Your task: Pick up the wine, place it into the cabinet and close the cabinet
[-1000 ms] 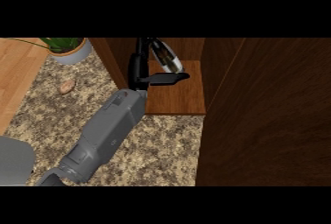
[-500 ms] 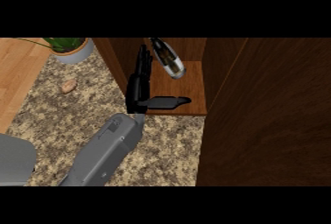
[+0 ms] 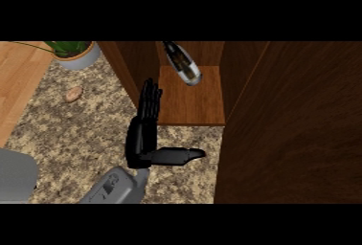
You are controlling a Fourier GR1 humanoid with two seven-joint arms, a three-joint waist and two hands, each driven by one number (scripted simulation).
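The wine bottle [image 3: 182,64], dark with a pale label, stands on the wooden shelf of the cabinet [image 3: 191,105] near its back. Nothing holds the bottle. My left hand [image 3: 143,136] is below and left of it, at the shelf's front left corner, over the speckled counter. The hand is open: its fingers [image 3: 150,98] point straight up along the cabinet's left wall and the thumb [image 3: 176,155] sticks out to the right. The cabinet door [image 3: 290,119] stands open as a wide dark wood panel at the right. My right hand shows nowhere.
A potted plant [image 3: 74,52] sits at the back left of the granite counter [image 3: 71,129]. A small tan food item [image 3: 73,94] lies below the plant. A grey rounded shape [image 3: 14,177] fills the lower left corner. A light wood surface [image 3: 17,81] borders the counter at the left.
My left hand has let go of the wine bottle and drawn back out of the cabinet toward the view's lower edge, fingers straightened. The bottle stays on the shelf.
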